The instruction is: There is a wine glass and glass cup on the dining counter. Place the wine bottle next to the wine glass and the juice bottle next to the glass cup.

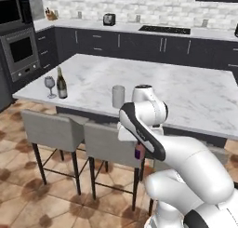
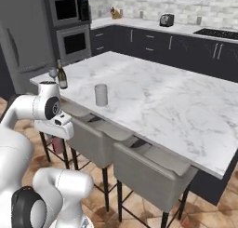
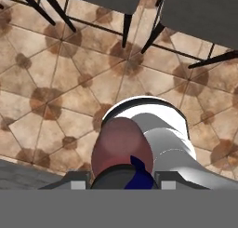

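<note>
Nearest to you in the hand view was the juice bottle (image 3: 122, 148), seen bottom-on as a round purple-red body between the gripper (image 3: 122, 183) finger bases; jaws were clamped on the juice bottle; beyond it you had brown tiled floor (image 3: 60, 78) and chair legs. You could catch the same bottle in the left base view as a small purple patch (image 1: 137, 152) under the hand, below the counter edge and in front of the grey chairs (image 1: 51, 129); in the right base view it was a reddish shape (image 2: 57, 144) hanging under the hand, beside the chair legs.

Going left to right on the dining counter (image 1: 186, 97) in the left base view: wine glass (image 1: 49, 86) stood at the near left corner; wine bottle (image 1: 61, 84) stood upright just beside it on its right, near but whether touching you couldn't tell; glass cup (image 1: 118, 96) stood well apart further right, near the front edge, with the arm's wrist just beside it in the picture. Right base view showed the same: wine glass (image 2: 53, 73) partly hidden behind the arm; wine bottle (image 2: 61, 76) next to it; glass cup (image 2: 101, 95) alone on bare marble to the right.
</note>
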